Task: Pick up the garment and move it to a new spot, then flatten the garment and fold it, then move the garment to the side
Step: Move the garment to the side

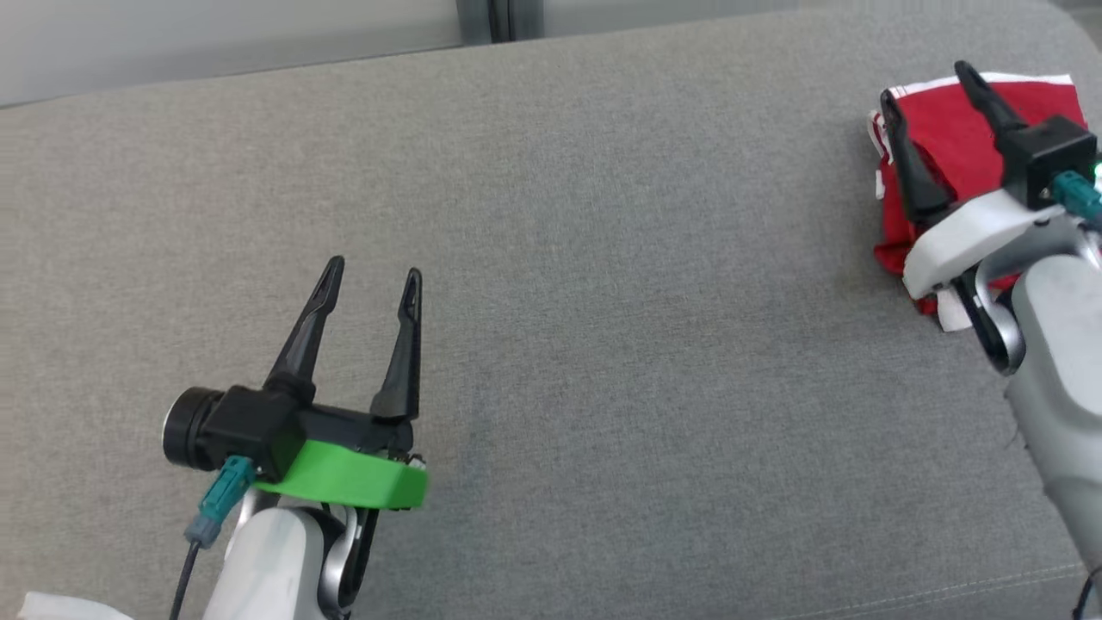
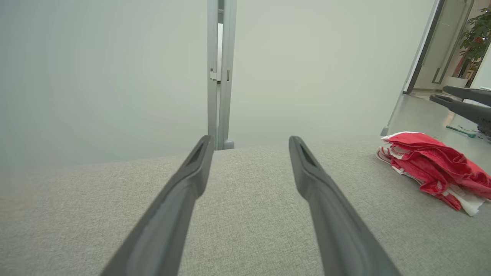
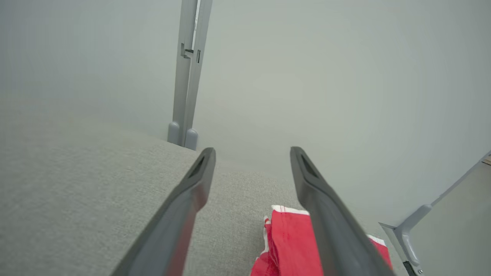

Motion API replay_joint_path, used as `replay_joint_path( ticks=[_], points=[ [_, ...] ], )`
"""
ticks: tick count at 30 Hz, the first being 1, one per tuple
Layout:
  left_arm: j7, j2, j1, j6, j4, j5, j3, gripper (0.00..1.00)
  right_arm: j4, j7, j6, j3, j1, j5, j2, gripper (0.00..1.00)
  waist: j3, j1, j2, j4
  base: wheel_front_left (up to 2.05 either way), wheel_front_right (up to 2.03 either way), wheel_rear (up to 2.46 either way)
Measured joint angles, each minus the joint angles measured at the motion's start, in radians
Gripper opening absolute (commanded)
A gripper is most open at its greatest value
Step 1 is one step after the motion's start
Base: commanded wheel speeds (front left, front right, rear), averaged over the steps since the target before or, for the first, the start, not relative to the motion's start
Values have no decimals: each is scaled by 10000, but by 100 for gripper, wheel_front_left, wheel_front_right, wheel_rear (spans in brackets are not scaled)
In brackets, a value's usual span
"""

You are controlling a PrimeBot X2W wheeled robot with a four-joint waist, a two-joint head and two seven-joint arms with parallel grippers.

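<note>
Garment (image 1: 947, 138), rumpled red-white bundle on woven grey cushion (image 1: 603, 258)

Soft even light, faint shadows, no glare, wrist views edge-warped, sharp

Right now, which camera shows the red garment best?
Left wrist view: the red garment lies almost whole, uncovered. In the head view the right gripper overlaps it; the right wrist view catches one end.
</note>
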Motion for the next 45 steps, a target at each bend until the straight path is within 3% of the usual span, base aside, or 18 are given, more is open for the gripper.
replay_joint_path(
  ticks=[8, 13, 18, 26, 45],
  points=[
    [0, -4, 674, 201, -136, -257, 552, 100, -2433, -10, -2, -1241, 2711, 213, 1569, 100, -963, 0, 0, 560, 0, 0, 0],
    [0, -8, 1286, 297, 52, -445, 750, 100, -3133, -10, -2, -1764, 4284, 54, 2809, 100, -1463, -1, 0, 848, 0, 0, 0],
    [0, -10, 1723, 380, 157, -564, 750, 100, -3680, -10, -2, -2090, 5272, -293, 3264, 100, -1858, -1, 0, 995, 0, 0, 0],
    [0, -10, 2050, 449, 251, -571, 732, 100, -4151, -10, -6, -2084, 6263, -497, 3448, 100, -2106, 0, 0, 1032, 0, 0, 0],
    [0, -13, 2080, 245, 155, -838, 771, 100, -4295, -10, -6, -2008, 6353, -167, 3442, 100, -2094, 0, 0, 917, 0, 0, 0]
  ],
)
